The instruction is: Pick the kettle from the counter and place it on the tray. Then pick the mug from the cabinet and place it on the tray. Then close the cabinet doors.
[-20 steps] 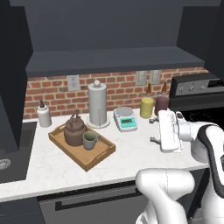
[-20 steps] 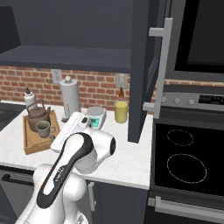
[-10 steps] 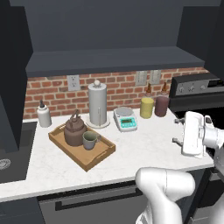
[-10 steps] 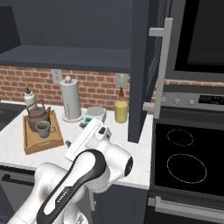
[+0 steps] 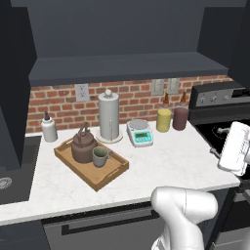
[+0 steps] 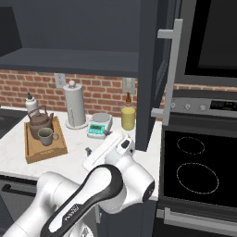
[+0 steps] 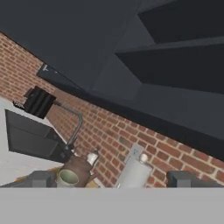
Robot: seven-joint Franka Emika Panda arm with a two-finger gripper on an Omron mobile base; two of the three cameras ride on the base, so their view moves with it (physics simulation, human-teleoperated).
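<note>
kettle [image 5: 83,145] and mug [image 5: 100,156] side by side on tray [image 5: 113,174]

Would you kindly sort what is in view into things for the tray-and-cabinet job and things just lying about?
Job: kettle, mug, tray, counter, cabinet door.
Lying about: paper towel roll, scale, yellow canister, maroon canister, white bottle.
</note>
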